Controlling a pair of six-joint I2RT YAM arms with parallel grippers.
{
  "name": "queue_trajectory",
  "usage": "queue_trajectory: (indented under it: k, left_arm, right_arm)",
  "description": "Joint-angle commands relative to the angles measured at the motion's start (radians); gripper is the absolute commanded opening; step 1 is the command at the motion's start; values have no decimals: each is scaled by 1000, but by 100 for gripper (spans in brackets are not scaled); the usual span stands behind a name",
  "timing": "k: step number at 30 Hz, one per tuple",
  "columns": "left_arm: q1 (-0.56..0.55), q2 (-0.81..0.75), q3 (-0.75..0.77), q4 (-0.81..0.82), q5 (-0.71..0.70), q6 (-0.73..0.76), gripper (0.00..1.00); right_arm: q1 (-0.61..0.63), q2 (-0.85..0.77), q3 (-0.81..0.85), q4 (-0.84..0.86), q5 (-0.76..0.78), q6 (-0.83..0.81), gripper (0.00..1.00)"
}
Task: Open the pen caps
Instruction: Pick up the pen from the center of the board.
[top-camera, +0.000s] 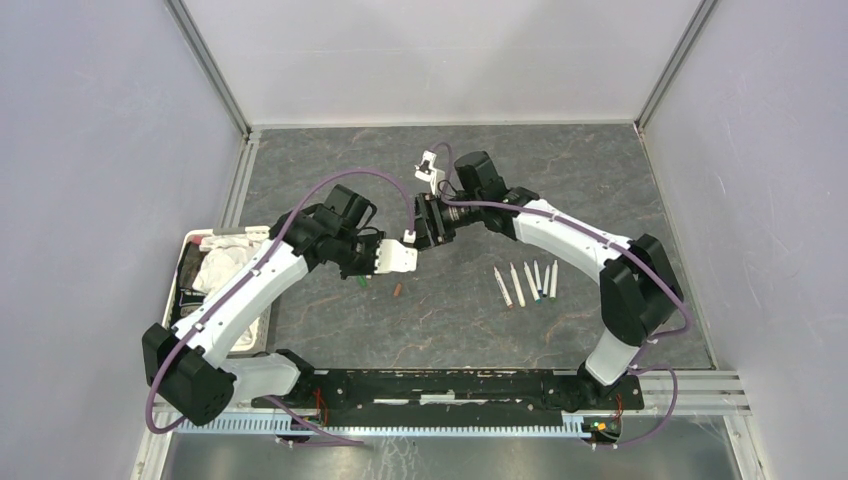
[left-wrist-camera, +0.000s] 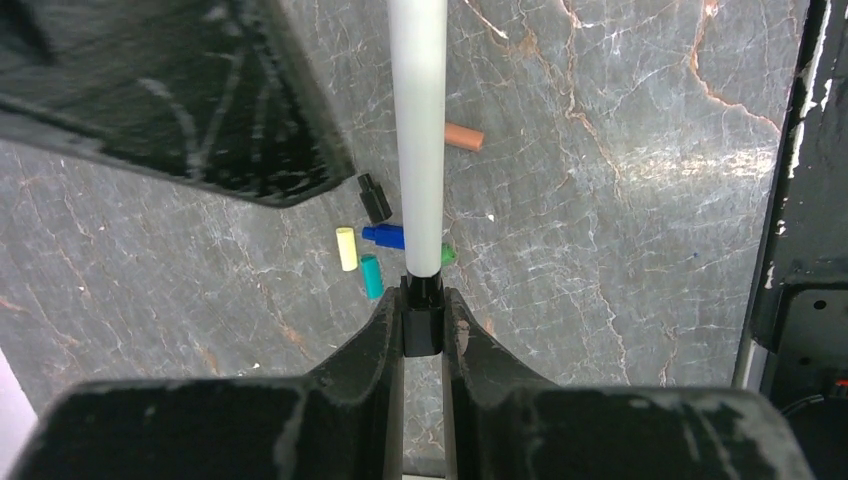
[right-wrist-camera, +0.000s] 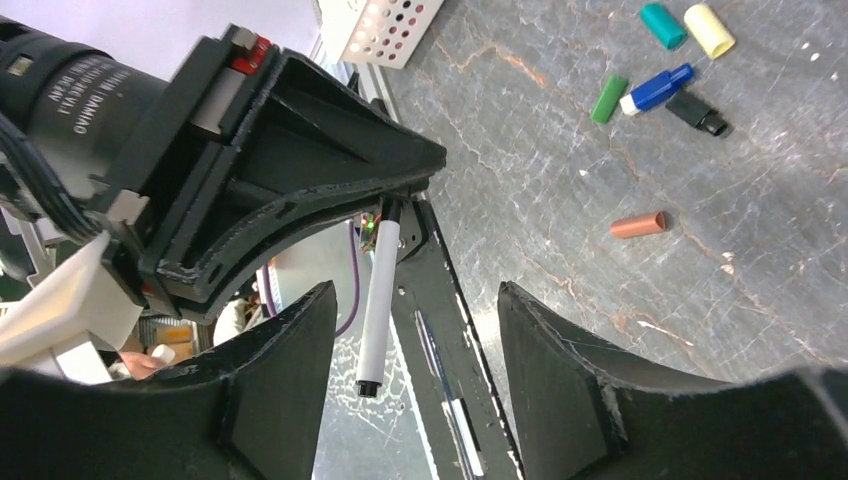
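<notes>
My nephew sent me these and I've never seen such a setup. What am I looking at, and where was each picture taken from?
Two robot arms are bolted to the near edge of a table. The wide picture looks down from above; the other two come from a camera on each wrist. The left tool is shut on the black end of a white pen. The right tool is open, that pen showing between its fingers. On the table lie loose pen caps, a row of pens and, at the left, a tray of white cloth.
</notes>
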Motion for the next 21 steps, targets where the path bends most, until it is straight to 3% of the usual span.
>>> queue_trajectory:
  k: [1, 13, 16, 21]
  left_arm:
    - [-12, -8, -3, 10, -40, 52, 2]
    - [-53, -5, -28, 30, -109, 73, 2]
    - [-58, -4, -24, 31, -118, 80, 2]
    - [-72, -4, -22, 30, -122, 79, 4]
  right_arm:
    - [31, 23, -13, 47, -45, 10, 65]
    - [98, 95, 42, 21, -43, -4, 50]
    - [104, 111, 49, 15, -46, -7, 41]
    - [106, 118, 45, 17, -46, -10, 15]
